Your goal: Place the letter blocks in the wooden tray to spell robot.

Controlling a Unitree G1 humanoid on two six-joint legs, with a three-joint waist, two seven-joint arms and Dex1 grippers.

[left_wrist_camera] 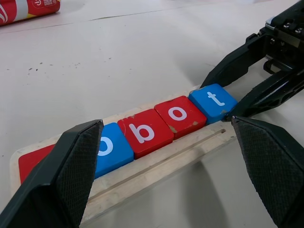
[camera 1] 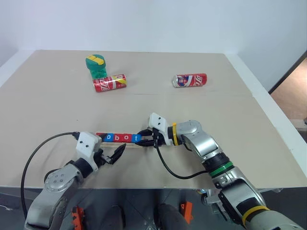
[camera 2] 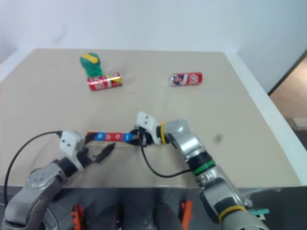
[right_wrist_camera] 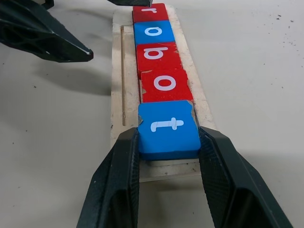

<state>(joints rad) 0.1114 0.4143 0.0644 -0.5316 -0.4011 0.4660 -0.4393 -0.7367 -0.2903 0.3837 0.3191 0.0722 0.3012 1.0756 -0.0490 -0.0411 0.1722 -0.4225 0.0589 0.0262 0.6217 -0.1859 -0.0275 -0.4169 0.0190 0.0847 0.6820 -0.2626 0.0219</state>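
Blue t block (right_wrist_camera: 168, 128), clamped by the right gripper (right_wrist_camera: 168, 156), sits last in the wooden tray (right_wrist_camera: 118, 71); next, release. Left gripper (left_wrist_camera: 161, 166) gapes beside the tray.

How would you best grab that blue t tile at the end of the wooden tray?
Probably by its two opposite side edges, coming in from the tray's open end. The blue t tile lies flat, last in the row, with the red o tile tight against it, so only its sides are free. The right gripper is shut on it just that way over the wooden tray.
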